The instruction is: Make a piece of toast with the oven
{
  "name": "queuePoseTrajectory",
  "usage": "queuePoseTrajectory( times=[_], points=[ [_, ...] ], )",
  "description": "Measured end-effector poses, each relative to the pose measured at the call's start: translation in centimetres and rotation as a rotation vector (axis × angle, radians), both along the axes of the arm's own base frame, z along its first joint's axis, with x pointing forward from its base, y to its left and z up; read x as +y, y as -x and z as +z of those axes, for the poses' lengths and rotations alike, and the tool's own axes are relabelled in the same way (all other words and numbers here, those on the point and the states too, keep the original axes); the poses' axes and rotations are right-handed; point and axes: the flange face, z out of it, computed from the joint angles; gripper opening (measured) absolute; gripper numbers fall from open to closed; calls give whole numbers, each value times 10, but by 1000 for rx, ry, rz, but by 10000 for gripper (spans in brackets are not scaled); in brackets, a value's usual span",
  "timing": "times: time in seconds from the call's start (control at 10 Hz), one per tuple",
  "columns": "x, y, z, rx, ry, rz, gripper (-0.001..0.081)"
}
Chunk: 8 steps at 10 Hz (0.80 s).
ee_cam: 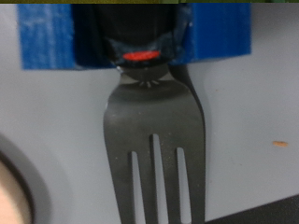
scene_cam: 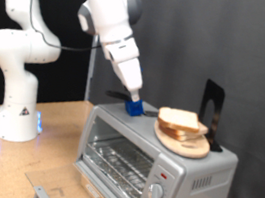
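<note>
The silver oven stands at the exterior view's lower right, its wire rack showing at the front and two knobs on its right panel. Two slices of toast lie on a round wooden plate on top of the oven. My gripper is down on the oven's top, left of the plate, shut on a blue block. In the wrist view a metal fork sticks out from the blue block at my gripper, over the grey oven top. The plate's rim shows in a corner.
A black upright stand is behind the plate on the oven. The robot's white base stands on the wooden table at the exterior view's left. A flat grey part lies in front of the oven.
</note>
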Motion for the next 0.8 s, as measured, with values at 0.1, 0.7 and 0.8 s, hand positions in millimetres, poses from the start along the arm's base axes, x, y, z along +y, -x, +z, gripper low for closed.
queuePoseTrajectory(
  times=[0.1,0.7,0.8],
  points=[
    [3,-1,-6,-5,-1,3,682],
    [19,2,-26,13,-2,22,682],
    [19,4,-28,17,-1,22,682]
  ],
)
